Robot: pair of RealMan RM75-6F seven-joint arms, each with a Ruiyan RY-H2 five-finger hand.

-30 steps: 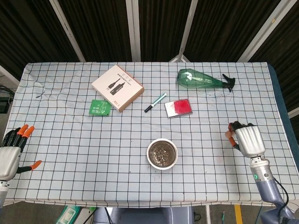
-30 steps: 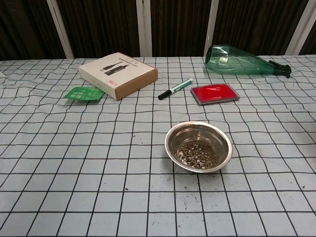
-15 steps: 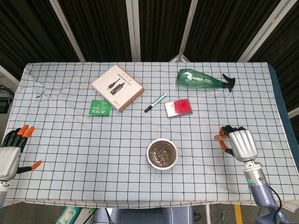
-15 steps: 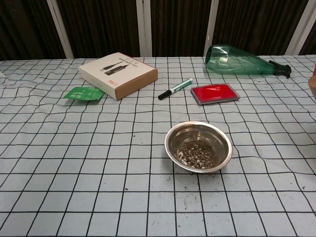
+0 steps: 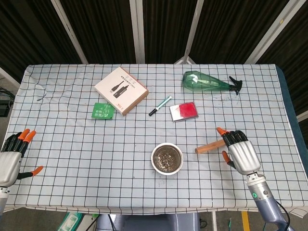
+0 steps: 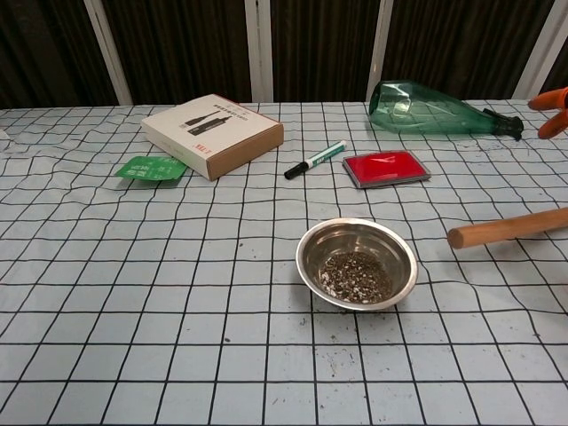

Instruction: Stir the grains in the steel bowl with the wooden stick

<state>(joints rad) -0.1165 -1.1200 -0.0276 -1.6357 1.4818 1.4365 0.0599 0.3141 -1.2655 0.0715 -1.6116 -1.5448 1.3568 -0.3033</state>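
The steel bowl (image 5: 167, 145) (image 6: 355, 232) stands at the table's front centre with dark grains (image 5: 166, 160) (image 6: 355, 275) in its bottom. My right hand (image 5: 242, 154) is to the right of the bowl and grips a wooden stick (image 5: 209, 147) (image 6: 506, 229). The stick lies roughly level, its free end pointing left toward the bowl and stopping a short way from the rim. Only orange fingertips (image 6: 550, 98) of that hand show at the chest view's right edge. My left hand (image 5: 10, 158) hangs above the table's front left corner, fingers apart, holding nothing.
At the back lie a brown box (image 5: 121, 90), a green packet (image 5: 103, 110), a marker pen (image 5: 160, 106), a red stamp pad (image 5: 184, 111) and a green bottle (image 5: 207, 82) on its side. A checked cloth covers the table.
My right hand has moved left and forward toward the bowl, and the wooden stick it holds now shows, pointing at the bowl. The left hand has not moved.
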